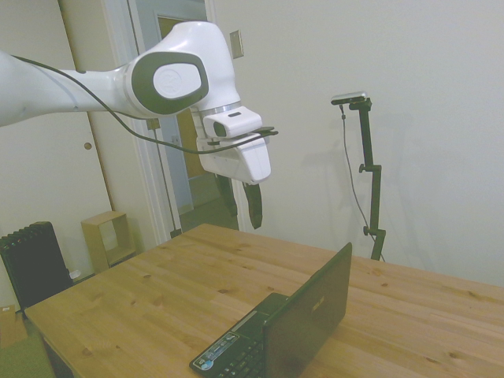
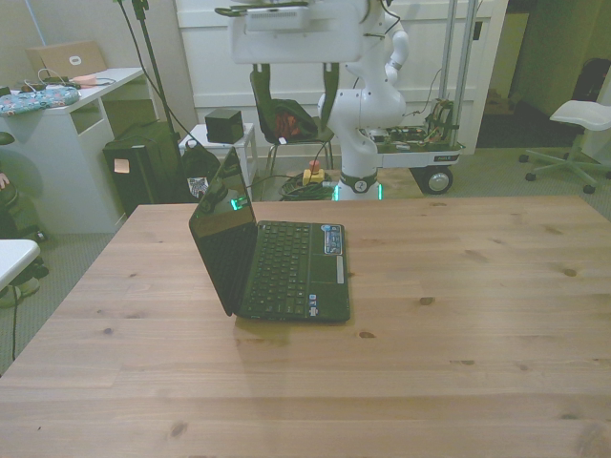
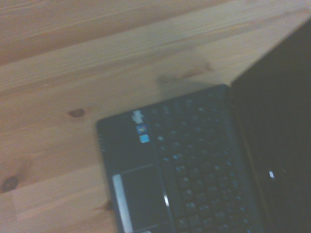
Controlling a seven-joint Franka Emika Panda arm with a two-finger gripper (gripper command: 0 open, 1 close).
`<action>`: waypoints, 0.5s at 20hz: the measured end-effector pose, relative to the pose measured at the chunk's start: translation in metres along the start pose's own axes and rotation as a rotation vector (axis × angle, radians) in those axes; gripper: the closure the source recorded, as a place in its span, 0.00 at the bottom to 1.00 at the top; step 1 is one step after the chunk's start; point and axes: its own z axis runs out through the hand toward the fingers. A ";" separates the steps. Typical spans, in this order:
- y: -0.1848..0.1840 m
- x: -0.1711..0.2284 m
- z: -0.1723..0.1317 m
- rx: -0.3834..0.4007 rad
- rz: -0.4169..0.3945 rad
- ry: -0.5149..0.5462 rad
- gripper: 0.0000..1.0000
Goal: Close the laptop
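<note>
Black laptop (image 2: 277, 262) sits open on the table, well below the spread, empty gripper (image 2: 291, 81).

The table (image 2: 458, 315) is pale knotty wood with a smooth, faintly satin finish. The laptop (image 2: 286, 272) looks like black plastic: its screen (image 2: 221, 248) is glossy and mirrors light, its lid (image 1: 311, 319) duller, its keyboard (image 3: 199, 160) matt. The arm's shell (image 1: 169, 67) is smooth glossy white plastic; the gripper (image 1: 240, 201) fingers look matt black.

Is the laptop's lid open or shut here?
Open. The laptop has its lid standing up from the base, the keyboard uncovered. The gripper hangs above, touching nothing.
</note>
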 end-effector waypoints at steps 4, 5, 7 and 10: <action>0.062 0.033 -0.021 0.007 0.053 0.009 0.00; 0.075 0.043 -0.021 0.006 0.063 0.008 0.00; 0.097 0.062 -0.014 -0.004 0.087 0.001 0.00; 0.125 0.093 -0.002 -0.024 0.119 -0.007 0.00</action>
